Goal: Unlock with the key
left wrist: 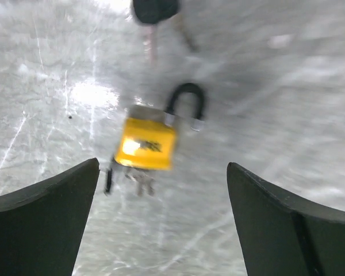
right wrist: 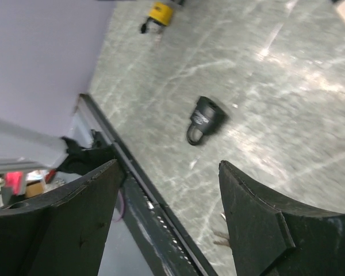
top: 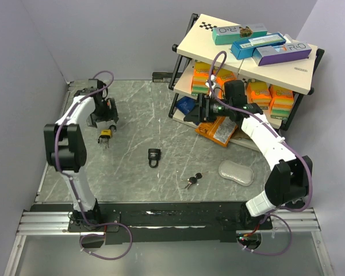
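A yellow padlock [left wrist: 145,144] lies on the table just ahead of my left gripper [left wrist: 162,172], which stands open and holds nothing. Its dark shackle [left wrist: 187,102] has one leg out of the body, and a key [left wrist: 139,179] sticks out of its underside. From above, the padlock [top: 105,135] lies just in front of the left gripper [top: 106,122]. A black padlock [top: 154,156] lies mid-table, with a loose bunch of keys [top: 192,180] to its right. My right gripper [right wrist: 169,167] hangs open and empty by the shelf, with the black padlock [right wrist: 204,118] ahead of it.
A three-tier shelf [top: 241,54] at the back right carries coloured boxes and sponges. An orange packet [top: 218,131] lies at its foot. A clear plastic lid [top: 236,172] lies near the right arm. The table's dark front rail [right wrist: 144,195] runs along the near edge.
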Controlling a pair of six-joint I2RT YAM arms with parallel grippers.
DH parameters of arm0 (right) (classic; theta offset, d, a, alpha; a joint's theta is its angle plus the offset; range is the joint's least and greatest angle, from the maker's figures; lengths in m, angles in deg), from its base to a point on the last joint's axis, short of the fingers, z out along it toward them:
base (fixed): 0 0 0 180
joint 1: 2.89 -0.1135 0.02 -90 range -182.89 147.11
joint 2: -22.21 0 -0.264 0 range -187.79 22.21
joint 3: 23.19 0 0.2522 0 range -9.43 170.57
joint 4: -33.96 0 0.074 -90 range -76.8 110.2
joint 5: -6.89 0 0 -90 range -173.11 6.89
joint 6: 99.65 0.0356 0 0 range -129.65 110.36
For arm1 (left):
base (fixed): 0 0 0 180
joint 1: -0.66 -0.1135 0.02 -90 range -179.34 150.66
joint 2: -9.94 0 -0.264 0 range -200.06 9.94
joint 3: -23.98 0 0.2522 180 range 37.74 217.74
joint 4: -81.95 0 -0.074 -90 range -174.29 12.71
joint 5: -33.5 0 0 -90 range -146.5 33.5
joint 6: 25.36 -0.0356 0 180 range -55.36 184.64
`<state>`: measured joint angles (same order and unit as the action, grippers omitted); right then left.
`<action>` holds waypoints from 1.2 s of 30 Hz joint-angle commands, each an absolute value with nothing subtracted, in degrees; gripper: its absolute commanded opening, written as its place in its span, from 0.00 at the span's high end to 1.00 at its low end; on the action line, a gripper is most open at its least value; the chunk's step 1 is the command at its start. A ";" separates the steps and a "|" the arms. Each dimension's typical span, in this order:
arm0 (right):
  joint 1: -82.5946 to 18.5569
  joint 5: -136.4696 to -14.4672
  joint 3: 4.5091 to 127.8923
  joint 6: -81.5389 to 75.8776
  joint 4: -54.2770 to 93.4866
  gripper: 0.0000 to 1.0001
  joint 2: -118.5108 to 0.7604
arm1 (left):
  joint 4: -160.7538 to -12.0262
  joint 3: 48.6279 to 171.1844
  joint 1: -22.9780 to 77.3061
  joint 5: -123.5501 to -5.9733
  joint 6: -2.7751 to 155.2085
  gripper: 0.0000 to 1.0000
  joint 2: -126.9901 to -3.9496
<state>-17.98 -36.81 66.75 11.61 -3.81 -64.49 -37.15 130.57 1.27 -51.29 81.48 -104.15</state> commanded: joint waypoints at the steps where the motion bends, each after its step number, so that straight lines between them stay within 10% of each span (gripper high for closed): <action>1: -19.76 -44.94 66.86 6.89 -10.02 0.24 -60.85 | -43.94 127.04 3.56 -56.06 83.88 0.04 -92.56; 15: -28.29 -55.94 54.38 6.97 -12.23 0.24 -62.52 | -66.06 103.32 21.49 -67.29 94.07 0.04 -73.13; 36: -33.03 -56.66 36.19 14.61 -10.56 0.24 -59.62 | -71.01 94.95 28.26 -67.13 104.10 0.03 -79.27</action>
